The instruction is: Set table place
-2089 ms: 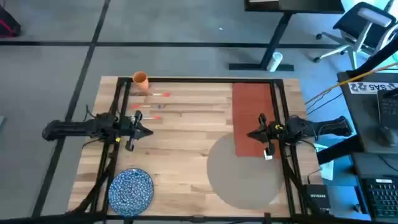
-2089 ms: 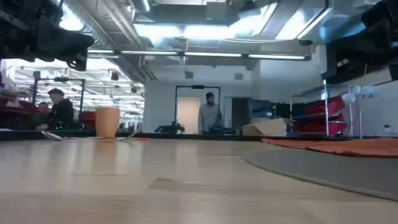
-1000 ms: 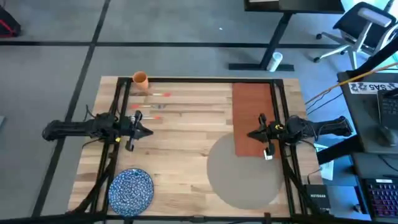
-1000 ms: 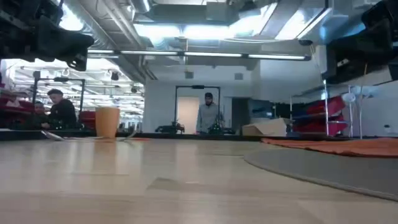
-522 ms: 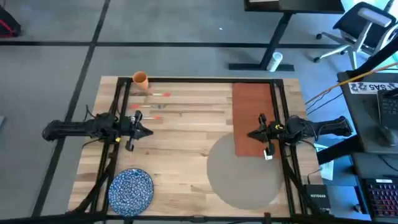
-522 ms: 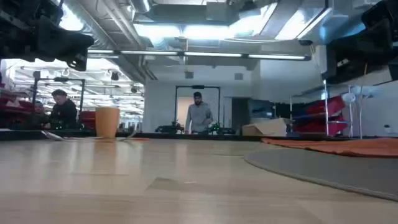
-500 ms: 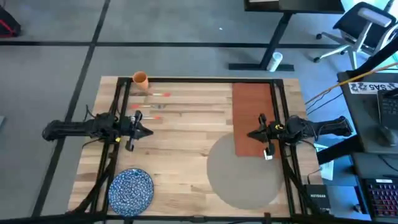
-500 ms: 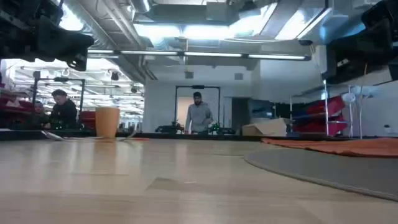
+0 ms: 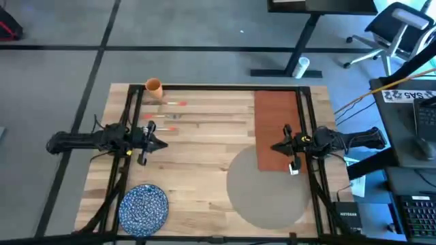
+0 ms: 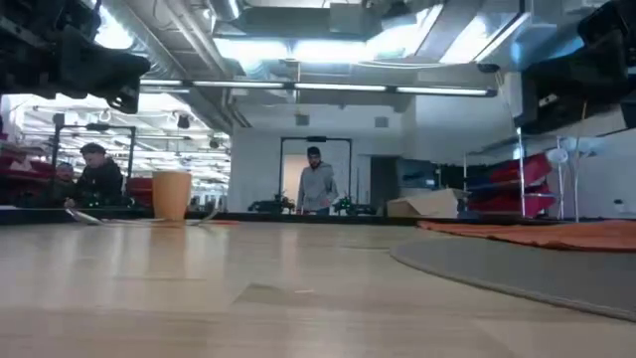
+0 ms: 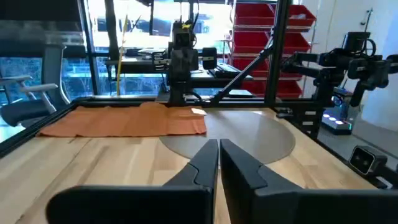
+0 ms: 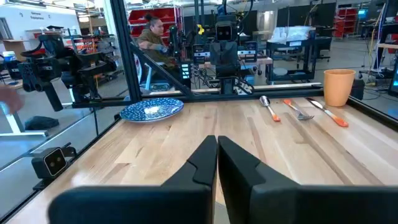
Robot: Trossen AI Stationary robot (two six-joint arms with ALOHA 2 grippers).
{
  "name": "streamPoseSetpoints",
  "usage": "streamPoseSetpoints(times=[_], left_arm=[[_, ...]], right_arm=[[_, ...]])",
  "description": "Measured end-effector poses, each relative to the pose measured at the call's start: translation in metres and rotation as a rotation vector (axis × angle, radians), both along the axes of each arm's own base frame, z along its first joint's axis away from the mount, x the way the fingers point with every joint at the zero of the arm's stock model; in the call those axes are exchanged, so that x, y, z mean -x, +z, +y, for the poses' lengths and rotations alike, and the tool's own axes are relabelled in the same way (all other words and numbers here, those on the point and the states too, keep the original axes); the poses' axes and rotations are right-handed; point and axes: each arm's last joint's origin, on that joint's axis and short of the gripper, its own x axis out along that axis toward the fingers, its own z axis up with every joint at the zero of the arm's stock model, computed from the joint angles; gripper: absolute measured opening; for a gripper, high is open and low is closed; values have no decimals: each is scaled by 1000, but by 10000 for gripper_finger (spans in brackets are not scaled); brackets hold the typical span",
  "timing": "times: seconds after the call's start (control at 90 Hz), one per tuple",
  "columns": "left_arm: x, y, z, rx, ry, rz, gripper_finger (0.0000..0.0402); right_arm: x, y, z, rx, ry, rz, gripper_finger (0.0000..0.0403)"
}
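The round grey-beige place mat (image 9: 269,187) lies flat at the near right of the plank table (image 9: 197,163). The near end of a rust-red napkin (image 9: 276,126) rests on the mat's far part. A blue speckled plate (image 9: 144,206) sits at the near left corner. My left gripper (image 9: 163,144) hovers shut over the table's left side, pointing right. My right gripper (image 9: 274,147) hovers shut above the napkin's near end, pointing left. In the wrist views both pairs of fingers, left (image 11: 217,163) and right (image 12: 216,158), are closed on nothing.
An orange cup (image 9: 154,86) stands at the far left corner. A spoon (image 12: 268,107), a fork (image 12: 298,111) and an orange-handled knife (image 12: 329,112) lie beside it on the far left planks. Black frame rails (image 9: 310,136) run along the table's sides. People show in the room beyond.
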Motion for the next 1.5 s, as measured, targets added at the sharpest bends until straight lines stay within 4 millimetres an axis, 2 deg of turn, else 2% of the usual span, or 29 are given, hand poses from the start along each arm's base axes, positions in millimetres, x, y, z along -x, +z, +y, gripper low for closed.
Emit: streamPoseSetpoints(times=[0.589,0.911,1.056,1.211,1.5], left_arm=[[0,0,0,2,1,0,0],[0,6,3,313,84,-48,0],[0,6,3,386,80,-50,0],[0,7,3,364,83,-60,0],[4,25,6,367,148,-259,0]], right_arm=[[0,0,0,0,0,0,0],[0,0,0,0,0,0,0],[0,0,0,0,0,0,0],[0,0,0,0,0,0,0],[0,0,0,0,0,0,0]])
